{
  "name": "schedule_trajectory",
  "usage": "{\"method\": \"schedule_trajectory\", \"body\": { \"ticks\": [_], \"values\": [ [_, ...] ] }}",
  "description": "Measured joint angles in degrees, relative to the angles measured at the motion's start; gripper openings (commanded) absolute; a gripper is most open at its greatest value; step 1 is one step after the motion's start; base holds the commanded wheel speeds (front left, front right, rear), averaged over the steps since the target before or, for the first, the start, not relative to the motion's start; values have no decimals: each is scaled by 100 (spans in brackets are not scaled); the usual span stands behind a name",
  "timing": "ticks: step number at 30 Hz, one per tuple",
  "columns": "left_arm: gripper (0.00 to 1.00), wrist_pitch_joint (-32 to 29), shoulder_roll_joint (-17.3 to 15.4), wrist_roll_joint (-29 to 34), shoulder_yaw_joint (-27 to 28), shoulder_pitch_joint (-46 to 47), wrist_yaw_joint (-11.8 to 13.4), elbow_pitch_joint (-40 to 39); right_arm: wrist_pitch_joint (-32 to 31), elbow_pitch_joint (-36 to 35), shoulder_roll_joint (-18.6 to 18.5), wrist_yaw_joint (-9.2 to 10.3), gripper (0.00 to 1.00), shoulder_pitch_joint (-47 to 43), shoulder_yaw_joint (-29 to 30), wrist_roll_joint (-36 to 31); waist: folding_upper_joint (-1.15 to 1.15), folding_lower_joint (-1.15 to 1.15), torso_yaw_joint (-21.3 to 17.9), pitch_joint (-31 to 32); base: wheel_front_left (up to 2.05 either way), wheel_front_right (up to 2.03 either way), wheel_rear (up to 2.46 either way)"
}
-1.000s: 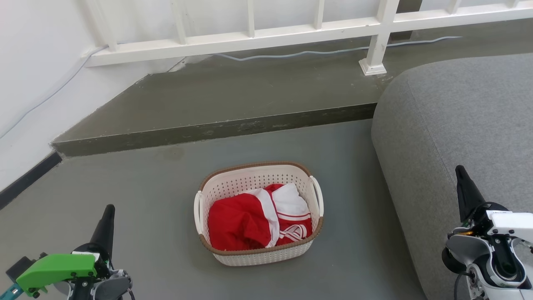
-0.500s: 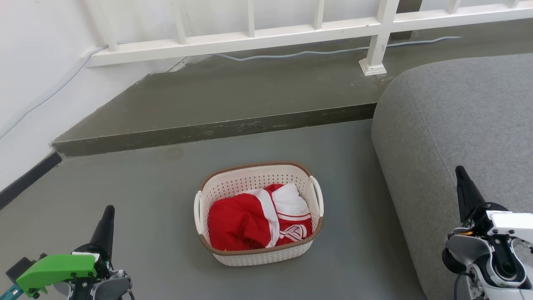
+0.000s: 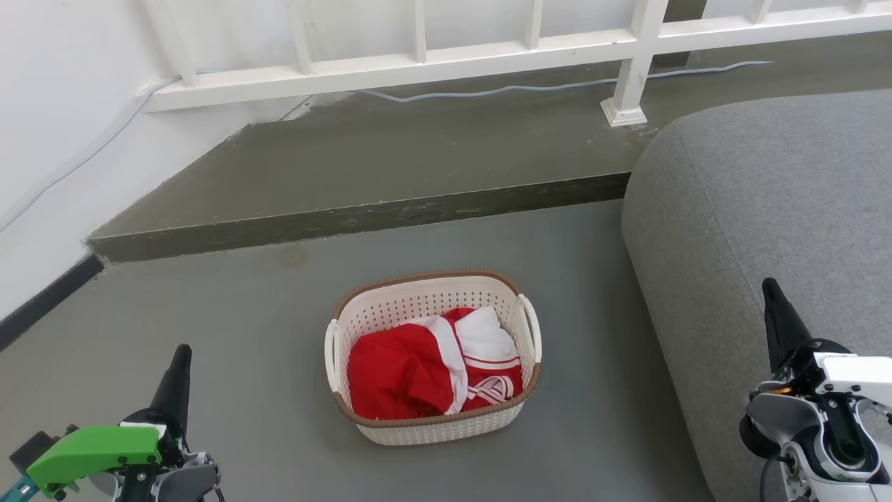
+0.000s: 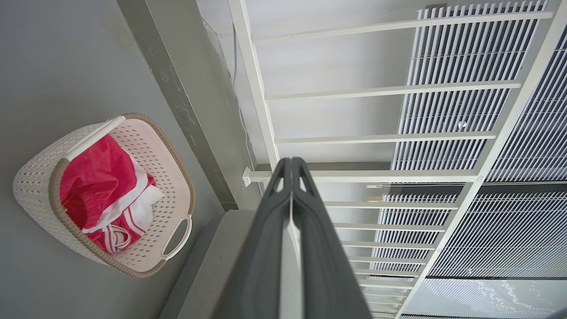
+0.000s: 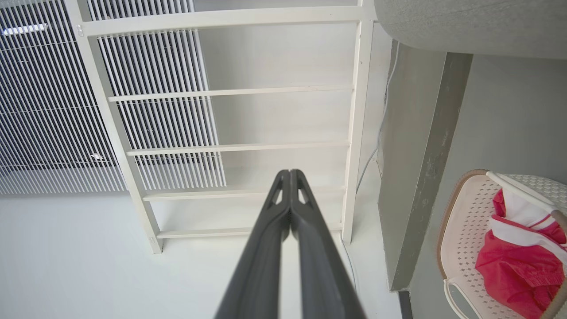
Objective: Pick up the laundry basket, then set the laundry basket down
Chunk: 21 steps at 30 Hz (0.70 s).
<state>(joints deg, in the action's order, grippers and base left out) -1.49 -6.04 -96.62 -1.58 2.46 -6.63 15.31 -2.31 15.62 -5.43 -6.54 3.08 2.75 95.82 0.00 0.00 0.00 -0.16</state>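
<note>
At seven o'clock in the head view, the left gripper is a tapering matt-black finger pair on a bright green plastic wrist cover with small dark screws and a teal bracket at its outer end. At four o'clock, the right gripper is the same black taper on a white wrist cover, above a rounded grey-and-white joint trailing a thin black cable. Both wrist views show dark grey fingers with slotted cut-outs near the tips.

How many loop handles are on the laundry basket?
2, both on the laundry basket: the left handle on the open-floor side, the right handle on the side nearest the grey sofa. No others appear hidden.
</note>
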Motion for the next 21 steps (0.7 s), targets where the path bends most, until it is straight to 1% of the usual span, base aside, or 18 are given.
{"method": "schedule_trajectory", "body": {
  "ticks": [21],
  "values": [
    [0,-5,3,0,18,6,-19,33,-1,21,2,0,0,2,11,0,0,0,0,1,0,0,0]
  ]
}}
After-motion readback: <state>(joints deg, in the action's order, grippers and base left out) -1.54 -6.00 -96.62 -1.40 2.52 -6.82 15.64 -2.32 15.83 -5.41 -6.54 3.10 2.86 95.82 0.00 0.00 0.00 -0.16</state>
